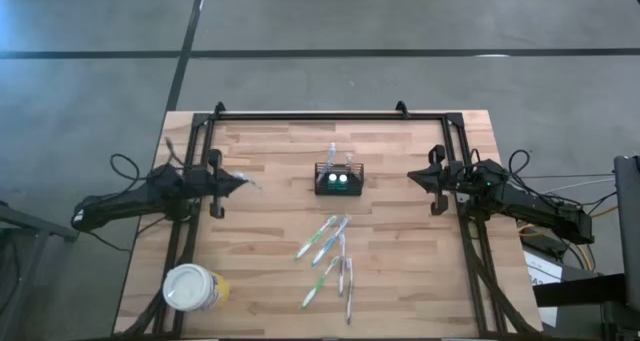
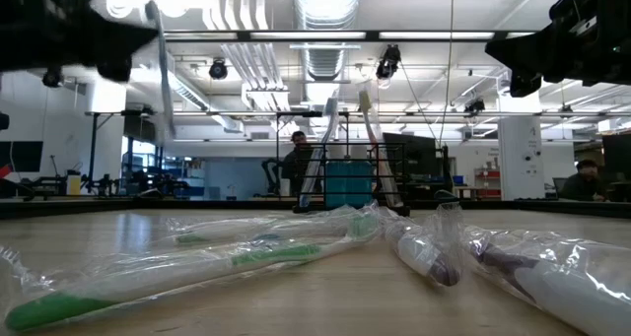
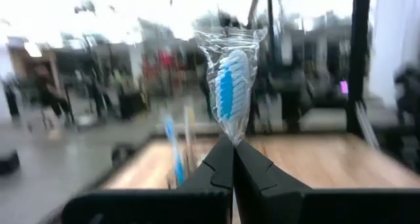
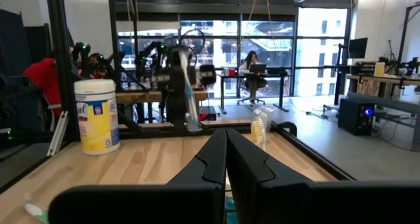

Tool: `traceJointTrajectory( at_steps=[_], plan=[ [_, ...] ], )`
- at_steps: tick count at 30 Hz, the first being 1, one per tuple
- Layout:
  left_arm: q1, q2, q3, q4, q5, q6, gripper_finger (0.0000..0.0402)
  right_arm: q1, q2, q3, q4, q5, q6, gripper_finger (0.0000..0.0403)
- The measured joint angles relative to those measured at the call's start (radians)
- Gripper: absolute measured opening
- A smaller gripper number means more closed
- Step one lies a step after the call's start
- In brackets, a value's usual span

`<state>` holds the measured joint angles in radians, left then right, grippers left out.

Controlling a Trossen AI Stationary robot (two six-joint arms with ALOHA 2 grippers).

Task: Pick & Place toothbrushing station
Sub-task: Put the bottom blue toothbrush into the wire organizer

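black slotted toothbrushing station sits near mid-table toward the far edge, w/ a couple of wrapped brushes standing in it. left gripper hangs at the table's left side, well apart from the caddy, fingers closed on a plastic-wrapped blue toothbrush standing up from the tips. right gripper waits at the right side, fingers pressed together, holding nothing. loose wrapped toothbrushes lie on the wood nearer the front; yellow tub at front left.
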<state>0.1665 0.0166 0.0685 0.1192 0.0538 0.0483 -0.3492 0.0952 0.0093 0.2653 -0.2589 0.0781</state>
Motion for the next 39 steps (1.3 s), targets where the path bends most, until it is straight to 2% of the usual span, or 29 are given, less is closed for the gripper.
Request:
traceJointTrajectory(
  at_steps=[4, 6, 12, 18, 24, 29, 34, 39],
  plan=[
    [0.0, 0.075, 0.093, 0.148, -0.009, -0.003, 0.0, 0.0, 0.0, 0.0, 0.001, 0.038, -0.003, 0.0008],
    [0.0, 0.146, 0.148, 0.156, -0.02, 0.002, 0.0, 0.0, 0.0, 0.0, 0.001, 0.06, -0.004, 0.0008],
    [0.0, 0.465, 0.347, 0.208, -0.027, 0.002, 0.0, 0.0, -0.002, 0.0, 0.008, 0.079, -0.02, 0.0008],
    [0.022, 0.808, 0.539, 0.269, -0.023, 0.095, 0.0, 0.0, -0.002, 0.0, 0.011, 0.079, -0.029, 0.0008],
    [0.11, 1.089, 0.676, 0.346, 0.131, 0.037, 0.0, 0.0, -0.002, 0.0, 0.011, 0.078, -0.033, 0.0008],
    [0.176, 1.254, 0.696, 0.476, 0.222, -0.02, 0.0, 0.0, -0.002, 0.0, 0.011, 0.077, -0.033, 0.0008],
    [0.221, 1.344, 0.687, 0.609, 0.265, -0.069, 0.0, 0.0, -0.002, 0.0, 0.011, 0.076, -0.029, 0.0008],
    [0.238, 1.438, 0.676, 0.67, 0.316, -0.112, 0.0, 0.0, -0.001, 0.0, 0.004, 0.075, -0.027, 0.0008]
  ],
)
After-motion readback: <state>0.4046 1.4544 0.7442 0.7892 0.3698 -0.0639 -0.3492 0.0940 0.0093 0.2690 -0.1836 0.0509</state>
